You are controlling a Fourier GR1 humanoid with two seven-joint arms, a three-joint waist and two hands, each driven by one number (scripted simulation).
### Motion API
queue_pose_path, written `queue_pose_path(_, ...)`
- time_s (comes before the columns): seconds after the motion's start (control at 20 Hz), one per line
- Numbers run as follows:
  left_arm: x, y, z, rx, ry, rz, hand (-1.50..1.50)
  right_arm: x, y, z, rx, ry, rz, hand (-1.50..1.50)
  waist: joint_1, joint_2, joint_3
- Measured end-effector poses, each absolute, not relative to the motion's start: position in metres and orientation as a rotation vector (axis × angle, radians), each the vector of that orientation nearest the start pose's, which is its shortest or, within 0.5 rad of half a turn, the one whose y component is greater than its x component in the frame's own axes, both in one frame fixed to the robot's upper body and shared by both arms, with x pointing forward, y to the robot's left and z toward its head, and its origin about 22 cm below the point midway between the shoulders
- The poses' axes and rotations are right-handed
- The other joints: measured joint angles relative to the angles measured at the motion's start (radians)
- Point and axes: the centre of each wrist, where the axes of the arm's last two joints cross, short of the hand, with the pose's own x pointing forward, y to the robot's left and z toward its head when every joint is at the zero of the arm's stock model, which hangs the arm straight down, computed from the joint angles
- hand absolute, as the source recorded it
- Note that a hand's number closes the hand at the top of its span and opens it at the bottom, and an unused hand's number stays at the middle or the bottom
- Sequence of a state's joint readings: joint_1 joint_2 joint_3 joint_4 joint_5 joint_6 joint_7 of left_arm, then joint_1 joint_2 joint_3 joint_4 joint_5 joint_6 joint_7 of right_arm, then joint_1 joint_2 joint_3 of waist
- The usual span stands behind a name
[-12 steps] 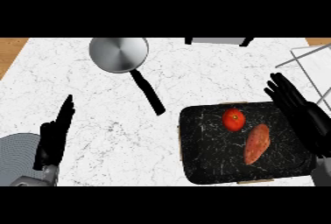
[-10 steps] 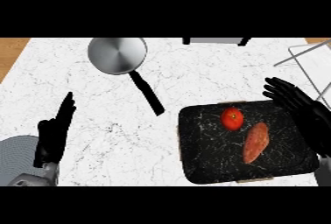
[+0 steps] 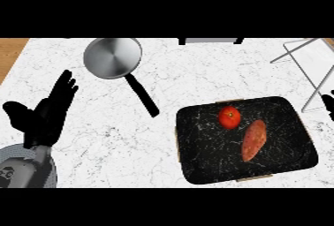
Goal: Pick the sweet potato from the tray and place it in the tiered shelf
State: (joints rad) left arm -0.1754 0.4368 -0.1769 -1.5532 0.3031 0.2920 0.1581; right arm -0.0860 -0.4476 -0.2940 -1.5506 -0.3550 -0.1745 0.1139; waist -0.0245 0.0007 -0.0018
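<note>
robot hand on the left (image 3: pixel 49 112) rests at the view's left side, fingers straight and spread, holding nothing. right robot hand (image 3: pixel 328 102) shows only as a sliver at the right edge; its finger state cannot be told. elongated orange-brown sweet potato (image 3: pixel 253 140) lies flat on the black marbled rectangular tray (image 3: pixel 202 167), right of centre, just beside a round red tomato (image 3: pixel 229 117) and apart from it. grey wire-frame tiered shelf (image 3: pixel 306 66) stands at the upper right of the white marble counter (image 3: pixel 183 84). a round steel frying pan with black handle (image 3: pixel 113 58) sits well apart. judgement: the potato looks stiff, moderately heavy and not fragile; its tapered ends may slip, so the thick middle is the sound place to grasp, across its width.
</note>
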Motion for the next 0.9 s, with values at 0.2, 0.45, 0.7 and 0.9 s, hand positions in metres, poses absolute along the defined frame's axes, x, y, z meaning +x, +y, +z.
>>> queue_pose_path(0.2, 0.286, 0.278, 0.065, 0.124, -1.519, -0.035, 0.0, 0.227, -0.387, 0.087, -0.278, -1.691, -0.327, -1.5, 0.005, -0.002, 0.002)
queue_pose_path(0.45, 0.292, 0.273, 0.067, 0.102, -1.521, -0.039, 0.0, 0.212, -0.385, 0.122, -0.251, -1.635, -0.131, -1.5, 0.009, -0.003, 0.001)
queue_pose_path(0.7, 0.296, 0.275, 0.068, 0.099, -1.528, -0.049, 0.0, 0.208, -0.375, 0.155, -0.341, -1.417, 0.21, -1.5, 0.016, 0.0, -0.003)
queue_pose_path(0.9, 0.299, 0.277, 0.073, 0.094, -1.536, -0.064, 0.0, 0.21, -0.367, 0.184, -0.571, -1.233, 0.503, -1.5, 0.035, 0.004, -0.005)
